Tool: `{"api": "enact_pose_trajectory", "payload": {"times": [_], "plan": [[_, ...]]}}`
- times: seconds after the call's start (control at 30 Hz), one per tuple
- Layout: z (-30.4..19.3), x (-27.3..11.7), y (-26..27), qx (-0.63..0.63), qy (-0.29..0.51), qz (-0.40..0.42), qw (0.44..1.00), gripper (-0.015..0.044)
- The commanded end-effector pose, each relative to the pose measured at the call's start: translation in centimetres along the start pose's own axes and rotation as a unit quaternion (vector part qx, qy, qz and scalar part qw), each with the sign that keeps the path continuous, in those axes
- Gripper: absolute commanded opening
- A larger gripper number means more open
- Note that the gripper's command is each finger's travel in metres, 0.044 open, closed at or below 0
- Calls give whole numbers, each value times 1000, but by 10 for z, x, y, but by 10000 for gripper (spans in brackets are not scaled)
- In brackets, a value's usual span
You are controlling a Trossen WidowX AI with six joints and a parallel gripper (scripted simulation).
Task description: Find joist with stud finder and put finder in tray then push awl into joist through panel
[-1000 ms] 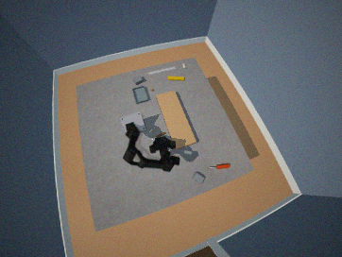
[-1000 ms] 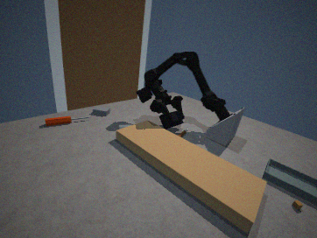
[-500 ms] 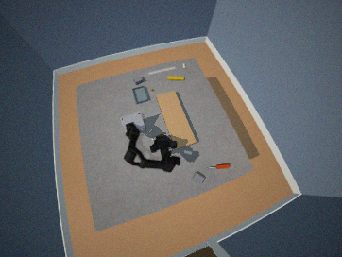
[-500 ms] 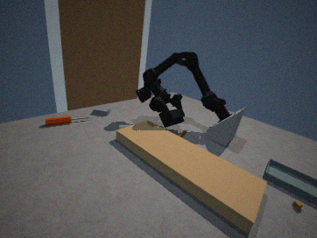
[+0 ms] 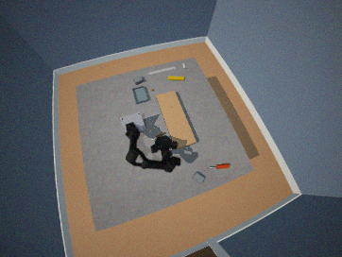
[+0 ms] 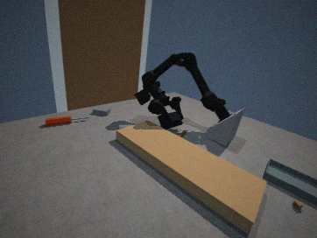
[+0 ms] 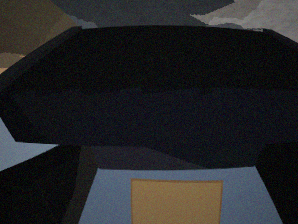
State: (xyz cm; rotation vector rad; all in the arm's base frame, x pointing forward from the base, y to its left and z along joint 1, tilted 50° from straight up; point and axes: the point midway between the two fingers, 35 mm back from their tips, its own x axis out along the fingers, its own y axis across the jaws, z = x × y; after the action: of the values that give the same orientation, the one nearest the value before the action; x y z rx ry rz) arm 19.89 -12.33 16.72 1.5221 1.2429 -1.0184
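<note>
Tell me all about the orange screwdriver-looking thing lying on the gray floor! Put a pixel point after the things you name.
The orange-handled tool (image 5: pixel 223 166) (image 6: pixel 59 121) looks like a screwdriver or an awl; I can't tell which. Its chunky handle is bright orange, perhaps plastic, and a thin grayish shaft sticks out of one end. It lies on its side on the gray mat (image 5: pixel 113 198) (image 6: pixel 66 175), away from the tan panel (image 5: pixel 178 114) (image 6: pixel 184 162), with a small gray block (image 5: pixel 199 177) (image 6: pixel 101 112) nearby. Only the mat seems to touch it.
</note>
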Motion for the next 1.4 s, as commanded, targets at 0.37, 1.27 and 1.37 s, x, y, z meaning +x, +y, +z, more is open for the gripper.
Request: {"api": "enact_pose_trajectory", "payload": {"times": [0.37,1.27,1.37], "plan": [[16,8,-1,-2,-2,-4,1000,105],[16,8,-1,-2,-2,-4,1000,380],[18,9,-1,-1,-3,-3,1000,380]]}}
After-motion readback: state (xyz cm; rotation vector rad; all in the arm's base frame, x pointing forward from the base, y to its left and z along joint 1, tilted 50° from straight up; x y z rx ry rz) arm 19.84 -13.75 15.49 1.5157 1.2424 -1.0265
